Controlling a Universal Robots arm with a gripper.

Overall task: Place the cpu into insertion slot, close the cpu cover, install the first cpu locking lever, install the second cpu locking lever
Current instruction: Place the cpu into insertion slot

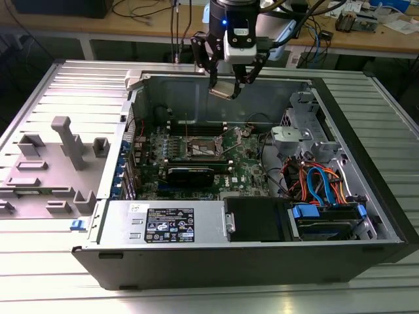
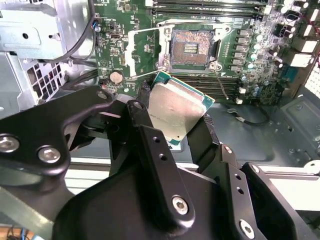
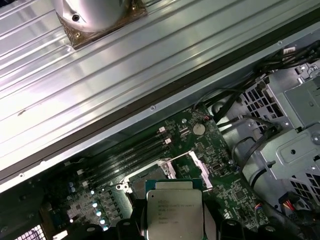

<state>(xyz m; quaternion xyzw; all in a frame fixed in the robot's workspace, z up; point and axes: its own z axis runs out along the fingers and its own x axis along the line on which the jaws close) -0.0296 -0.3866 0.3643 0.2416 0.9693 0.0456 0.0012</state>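
My gripper (image 1: 224, 88) hangs above the back of the open computer case, shut on the cpu (image 1: 222, 89), a flat square chip held tilted. In the second wrist view the cpu's (image 2: 177, 110) silver-grey top sits between the two black fingers (image 2: 145, 95). The insertion slot (image 2: 192, 47) lies open on the green motherboard, with bare contacts showing, some way off from the chip. The cpu cover (image 2: 142, 50), a thin silvery frame, is swung open beside the slot. A thin locking lever (image 2: 222, 87) stands free by the slot. In the first wrist view the cpu (image 3: 174, 212) hovers near the slot (image 3: 150, 180).
The case (image 1: 366, 196) has tall metal walls around the motherboard. A long black heatsink block (image 1: 190, 173) lies just in front of the slot (image 1: 206, 149). A power supply (image 1: 163, 222) and drive bay with orange and blue cables (image 1: 321, 183) fill the near side. Grey fixtures (image 1: 65, 144) stand on the exterior view's left.
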